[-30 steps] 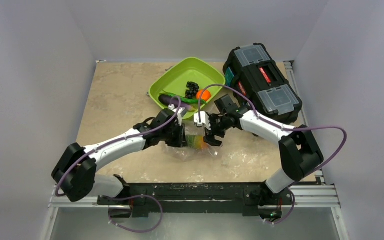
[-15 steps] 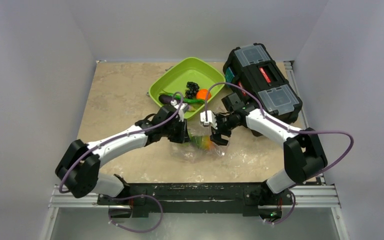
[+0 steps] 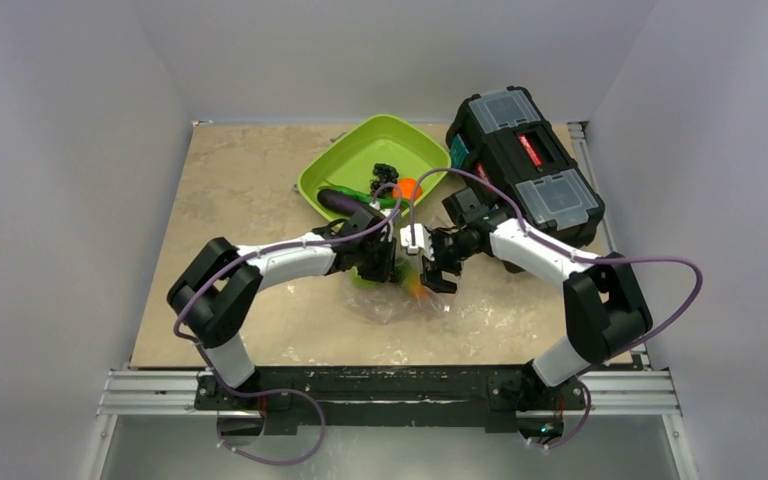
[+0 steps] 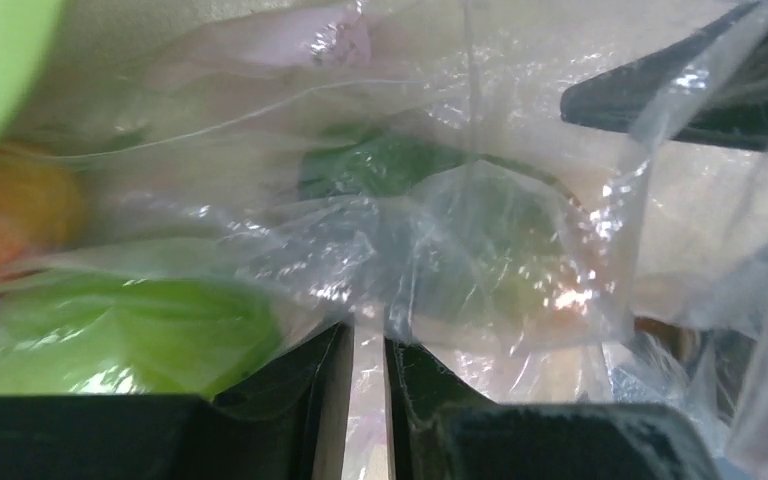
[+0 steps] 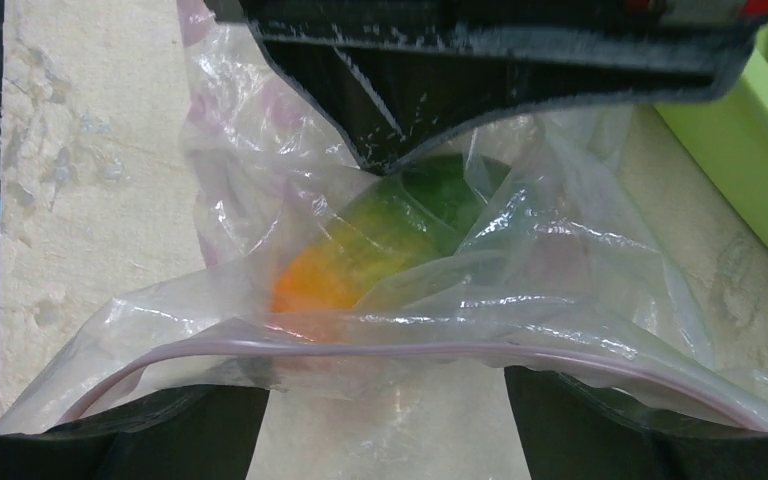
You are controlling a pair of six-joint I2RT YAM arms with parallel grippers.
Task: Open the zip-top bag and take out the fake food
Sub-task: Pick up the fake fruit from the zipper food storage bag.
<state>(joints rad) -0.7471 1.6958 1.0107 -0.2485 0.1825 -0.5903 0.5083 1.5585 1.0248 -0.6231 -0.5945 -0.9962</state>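
**While one zip-top bag (image 3: 400,305) lies between both arms, four pieces sit in one tray (image 3: 312,180)**

On the tabletop (image 3: 230,200) I count one bag, one lime-green tray and one black toolbox (image 3: 525,165). The tray holds an eggplant (image 3: 338,200), grapes (image 3: 384,177), an orange (image 3: 407,188) and a green pod (image 3: 388,203). More fake food (image 5: 380,240), green and orange, shows inside the bag just beside the tray, veiled by crinkled plastic. The left claw (image 4: 367,340) is nearly shut. The right claw (image 5: 385,400) is spread wide, straddling the pink zip strip (image 5: 360,348).
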